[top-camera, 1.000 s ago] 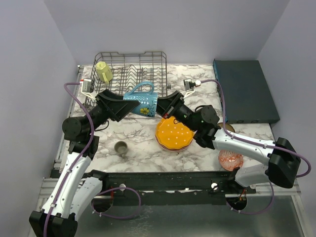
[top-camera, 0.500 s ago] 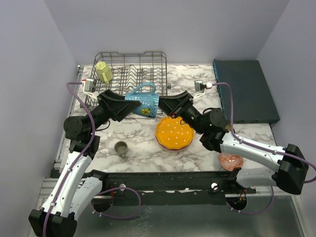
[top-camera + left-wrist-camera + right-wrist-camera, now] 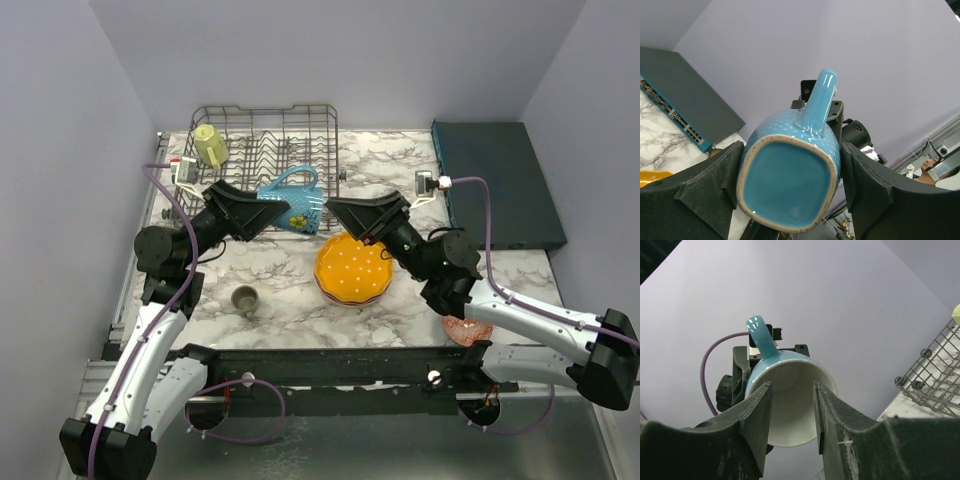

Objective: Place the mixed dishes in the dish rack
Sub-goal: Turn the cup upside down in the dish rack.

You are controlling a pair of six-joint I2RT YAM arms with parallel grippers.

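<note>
- The blue mug (image 3: 790, 185) is glazed ceramic — stiff, slick and moderately heavy. It would likely chip if knocked against wire.
- Best hold, I judge: across the squarish body near the base, leaving the handle free.
- The left gripper (image 3: 262, 212) is clamped on just that spot, a finger on each side and the base facing its wrist.
- The mug lies on its side in the air, handle up, over the table (image 3: 280, 285) just in front of the rack (image 3: 265, 108).
- The right gripper (image 3: 338, 211) has its jaws apart and holds nothing. It sits just beside the mug's mouth — facing into it, not touching as far as the top view shows.
</note>
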